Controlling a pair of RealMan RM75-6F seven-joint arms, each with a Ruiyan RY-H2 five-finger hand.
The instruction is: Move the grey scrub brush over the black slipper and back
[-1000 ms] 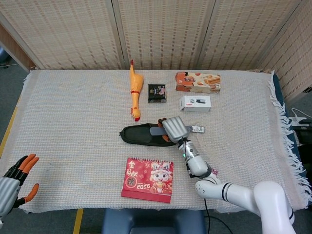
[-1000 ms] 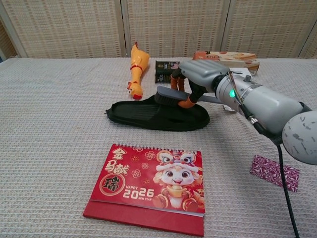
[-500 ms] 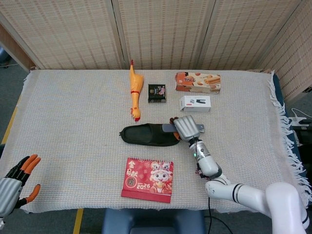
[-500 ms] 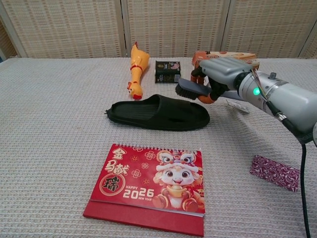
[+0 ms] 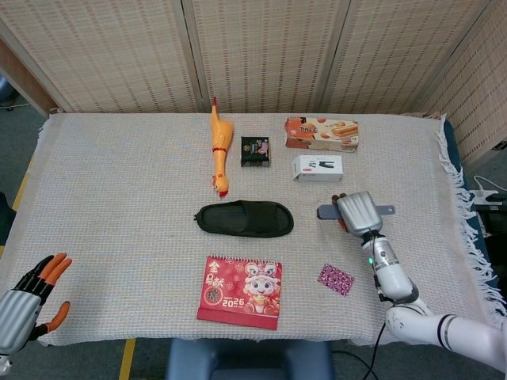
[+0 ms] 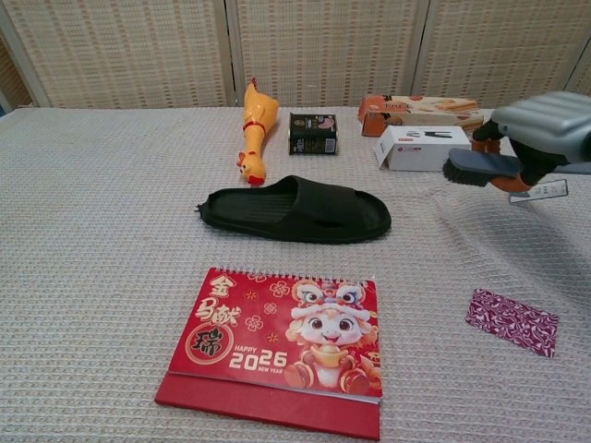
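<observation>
I have the grey scrub brush (image 6: 480, 167) in my right hand (image 5: 358, 212), its fingers (image 6: 510, 182) wrapped around the handle, bristle head pointing left and held up off the worktop (image 5: 119, 198), to the right of the black slipper (image 5: 245, 218) and well apart from it. In the chest view the brush hangs just in front of the white box (image 6: 423, 147), with a small flat grey tag (image 6: 538, 192) attached to the brush under my hand. The slipper lies flat near the middle of the woven cloth, toe end to the right, with nothing on it. In front of it stands the red 2026 desk calendar (image 5: 242, 291), and to the right of the calendar, nearer the edge, lies a small purple patterned packet (image 5: 335, 279). Behind the slipper, the yellow rubber chicken (image 5: 218, 154) lies lengthwise with its head toward the slipper, a small dark packet (image 5: 255, 150) stands just right of it, and the orange biscuit box (image 5: 322, 134) sits at the back with the white box just in front of it. My left hand (image 5: 28, 294) is down at the near left corner, off the worktop edge, fingers spread and holding nothing; only the head view shows it.
</observation>
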